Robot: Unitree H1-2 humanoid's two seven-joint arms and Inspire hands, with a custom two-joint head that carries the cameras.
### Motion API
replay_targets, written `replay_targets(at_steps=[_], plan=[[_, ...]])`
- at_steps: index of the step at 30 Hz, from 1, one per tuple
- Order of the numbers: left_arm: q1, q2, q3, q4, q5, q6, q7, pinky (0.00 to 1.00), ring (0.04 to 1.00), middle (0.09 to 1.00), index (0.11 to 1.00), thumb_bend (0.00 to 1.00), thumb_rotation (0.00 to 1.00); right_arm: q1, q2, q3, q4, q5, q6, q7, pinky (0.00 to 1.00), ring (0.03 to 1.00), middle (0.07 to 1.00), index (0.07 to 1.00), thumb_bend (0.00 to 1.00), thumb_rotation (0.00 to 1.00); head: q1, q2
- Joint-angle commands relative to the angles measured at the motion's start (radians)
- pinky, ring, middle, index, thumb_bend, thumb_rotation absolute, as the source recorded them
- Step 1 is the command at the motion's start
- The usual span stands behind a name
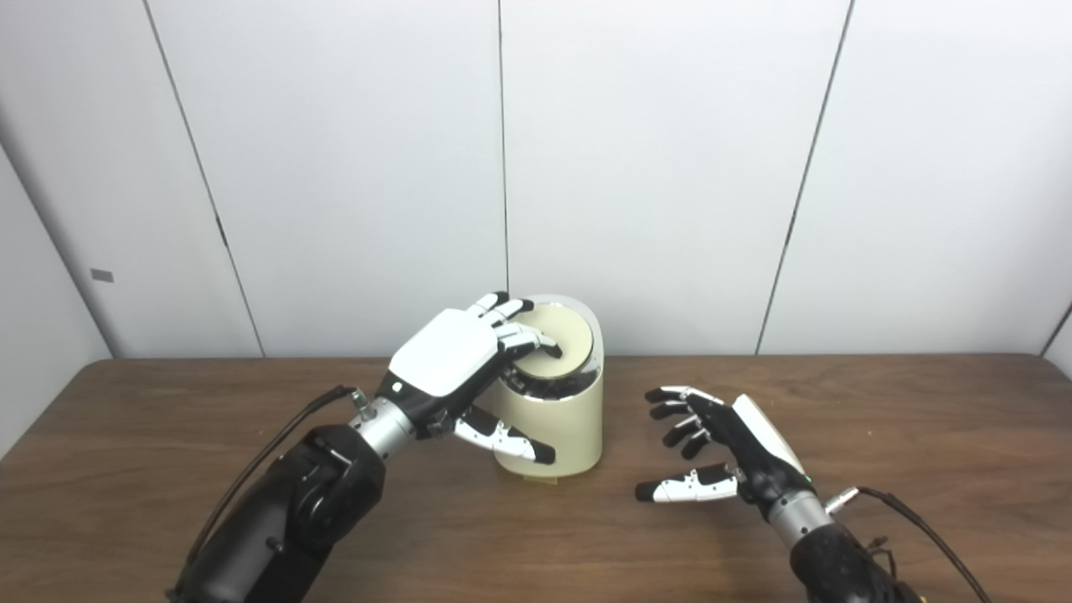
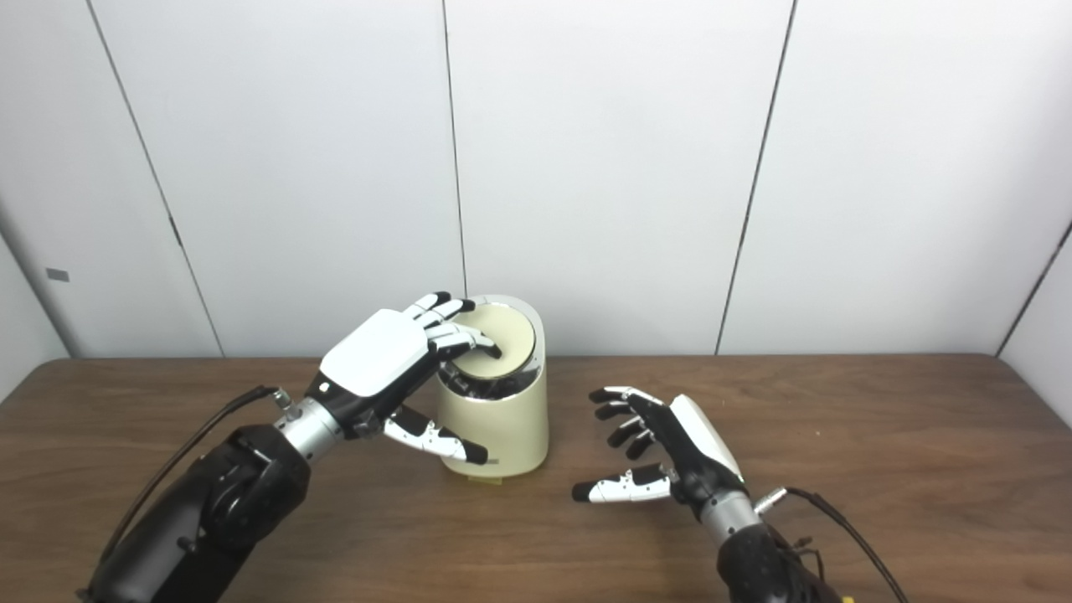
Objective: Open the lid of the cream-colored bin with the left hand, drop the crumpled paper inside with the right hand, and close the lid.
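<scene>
The cream-colored bin point(image 1: 559, 427) stands upright on the brown table point(image 1: 167, 419), near the back wall. Its round lid point(image 1: 568, 337) sits tilted, with a dark gap showing under its front edge. My left hand point(image 1: 456, 360) reaches over the bin from the left. Its fingers point(image 1: 523, 333) lie spread on top of the lid and its thumb point(image 1: 502, 437) hovers in front of the bin's front wall. My right hand point(image 1: 720, 444) hovers to the right of the bin, apart from it, open and empty, palm facing left. No crumpled paper is visible in either view.
White wall panels point(image 1: 670, 167) rise right behind the table's far edge. A black cable point(image 1: 913, 519) trails from my right wrist, and another runs along my left forearm point(image 1: 276, 435).
</scene>
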Motion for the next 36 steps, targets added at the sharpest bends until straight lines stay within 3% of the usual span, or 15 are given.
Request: replay_targets(at_steps=[1,9,20,36], plan=[[-0.028,0.023,0.007,-0.030,0.011,-0.001,0.001,1.00,0.942,0.784,0.791,0.95,0.61,-0.036,-0.006,-0.009,-0.034,0.003,-0.017,-0.021,0.50,0.608,0.735,0.782,0.85,0.27,-0.001,0.001],[-0.025,0.024,0.003,-0.037,0.033,0.034,-0.042,1.00,0.938,0.766,0.770,0.95,0.61,-0.034,-0.004,-0.009,-0.037,0.009,-0.018,-0.020,0.51,0.614,0.739,0.782,0.86,0.29,-0.002,0.005],[-0.044,0.023,-0.051,-0.045,0.114,0.131,-0.160,1.00,0.948,0.744,0.744,0.98,0.62,-0.030,-0.005,-0.010,-0.048,0.007,-0.006,-0.017,0.51,0.612,0.734,0.783,0.86,0.30,-0.004,0.006],[-0.057,0.035,-0.124,-0.039,0.171,0.177,-0.208,1.00,0.937,0.720,0.711,0.99,0.65,-0.022,-0.003,-0.011,-0.054,0.009,-0.011,-0.021,0.50,0.605,0.733,0.780,0.86,0.30,-0.005,0.010]])
